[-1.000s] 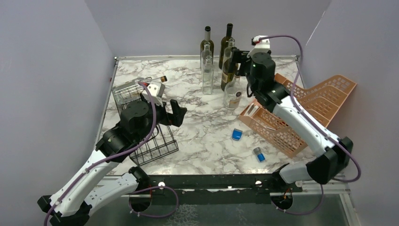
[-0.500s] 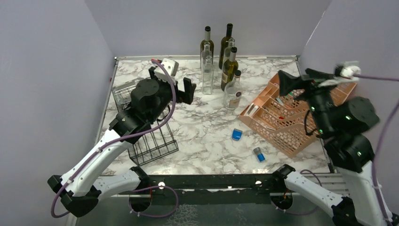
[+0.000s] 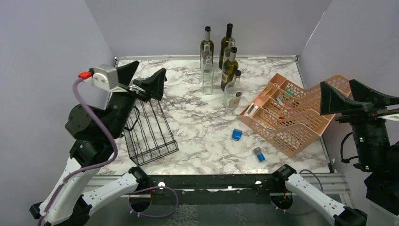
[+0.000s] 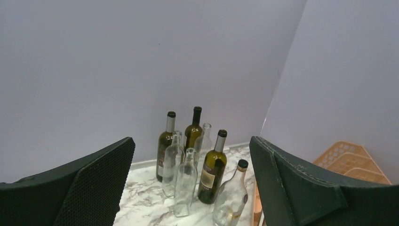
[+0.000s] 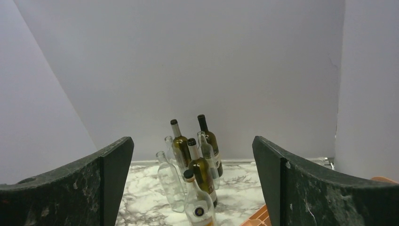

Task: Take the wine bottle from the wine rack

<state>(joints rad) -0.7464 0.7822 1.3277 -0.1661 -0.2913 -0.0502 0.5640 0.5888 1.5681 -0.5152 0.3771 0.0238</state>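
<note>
Wine rack [image 3: 151,134]: thin black wire, coated-looking, slight sheen. Desk [image 3: 202,125]: marble-pattern top, smooth, glossy. Wine bottle [image 3: 229,69]: dark green glossy glass. Clear bottles [image 3: 207,77]: colourless glass, shiny. Organizer [image 3: 294,125]: orange-pink plastic mesh, matt. Left tool [image 4: 191,140] pads [image 4: 99,186]: matt black, fine dimpled texture. Right tool [image 5: 193,140] fingers [image 5: 306,188]: matt black, pale scuffs.

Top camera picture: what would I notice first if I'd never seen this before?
Probably the bunch of glass bottles standing together at the far edge of the marble table. Next come the black wire wine rack on the left, with a bottle in it mostly hidden behind the left gripper, and the orange-pink mesh organizer on the right. Both arms are lifted high, the left gripper and right gripper open and holding nothing.
</note>
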